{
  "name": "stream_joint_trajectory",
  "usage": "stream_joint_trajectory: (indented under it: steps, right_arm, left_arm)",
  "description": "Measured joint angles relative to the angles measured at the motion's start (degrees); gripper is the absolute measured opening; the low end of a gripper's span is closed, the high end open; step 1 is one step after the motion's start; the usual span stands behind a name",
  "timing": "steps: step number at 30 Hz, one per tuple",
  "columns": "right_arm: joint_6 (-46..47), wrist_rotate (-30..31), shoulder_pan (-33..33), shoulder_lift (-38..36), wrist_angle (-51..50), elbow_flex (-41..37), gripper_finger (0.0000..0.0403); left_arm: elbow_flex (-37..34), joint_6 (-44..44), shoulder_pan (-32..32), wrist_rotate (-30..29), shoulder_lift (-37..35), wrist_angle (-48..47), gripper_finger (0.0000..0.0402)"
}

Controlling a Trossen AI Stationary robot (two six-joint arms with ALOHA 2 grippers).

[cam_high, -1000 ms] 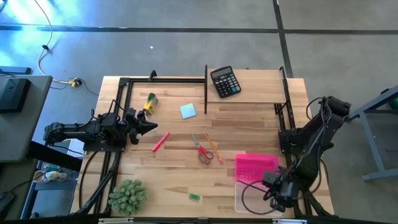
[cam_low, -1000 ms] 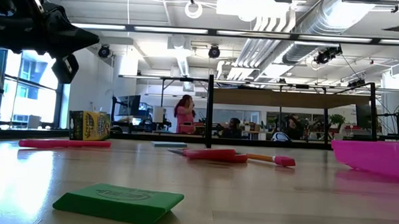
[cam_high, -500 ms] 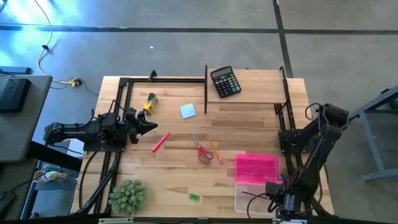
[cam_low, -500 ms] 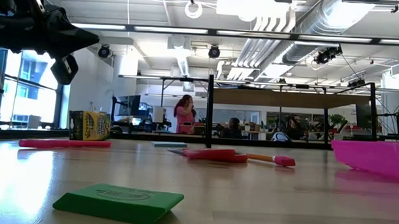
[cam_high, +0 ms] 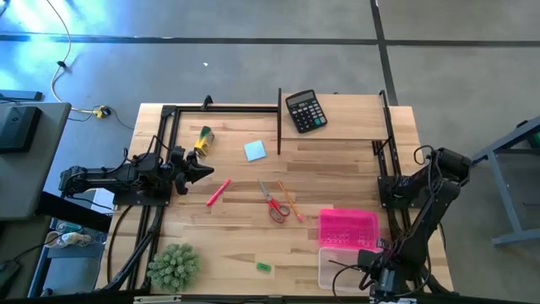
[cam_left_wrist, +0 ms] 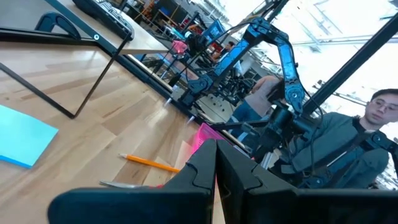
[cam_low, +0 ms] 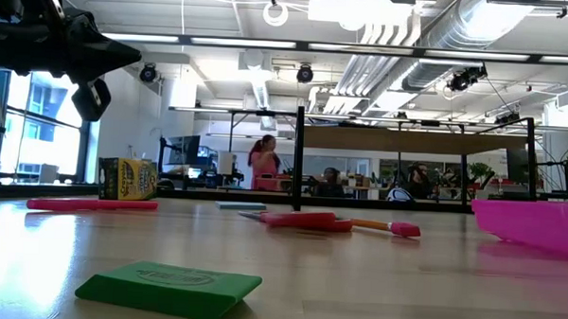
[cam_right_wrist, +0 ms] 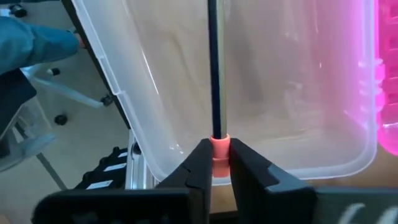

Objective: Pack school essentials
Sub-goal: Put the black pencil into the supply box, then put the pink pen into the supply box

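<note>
The right gripper (cam_right_wrist: pixel 214 163) is pinching a dark pencil (cam_right_wrist: pixel 214 74) by its pink eraser end over the clear box (cam_right_wrist: pixel 155 106), at the table's near right corner beside the pink lid (cam_high: pixel 347 226). The left gripper (cam_high: pixel 205 171) is hovering at the left side with its fingers pressed together and empty, while the red pen (cam_high: pixel 218 192), scissors (cam_high: pixel 272 203) and blue notepad (cam_high: pixel 255 150) are lying mid-table.

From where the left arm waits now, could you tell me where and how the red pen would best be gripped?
Probably at mid-shaft, from straight above. The red pen lies flat on the wood at a slant, clear of the scissors, so a claw turned across its length should close on the narrow barrel. The left claw is nearest, shut beside it; the right claw holds a dark pencil over the clear box.
</note>
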Motion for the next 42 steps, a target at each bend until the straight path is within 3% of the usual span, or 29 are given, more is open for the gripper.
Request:
stream_joint_trajectory:
  steps: [8, 14, 23, 31, 35, 42]
  right_arm:
    - [0.96, 0.21, 0.0, -0.01, 0.86, 0.09, 0.0114]
    - [2.28, 2.95, 0.0, -1.07, 0.37, 1.92, 0.0136]
    - [14.46, 15.71, -0.43, -1.4, -2.77, 5.99, 0.0137]
    - [29.41, 34.79, -2.44, -1.41, -3.24, 6.69, 0.0138]
    - [29.76, 41.22, -5.96, -1.42, -2.91, 6.69, 0.0138]
    - [23.47, 45.29, -13.13, -1.42, -1.44, 6.71, 0.0138]
  left_arm:
    - [0.0, -0.03, 0.01, -0.03, 0.0, 0.01, 0.0001]
    - [0.0, -0.14, -0.01, -0.04, 0.0, 0.0, 0.0002]
    - [0.0, -0.08, -0.01, -0.54, 0.0, -0.01, 0.0057]
    - [0.0, 0.03, 0.01, -0.91, 0.01, 0.0, 0.0148]
    - [0.0, 0.43, -0.01, -1.11, 0.0, 1.48, 0.0166]
    - [0.0, 0.43, 0.01, -2.02, 0.02, 9.18, 0.0168]
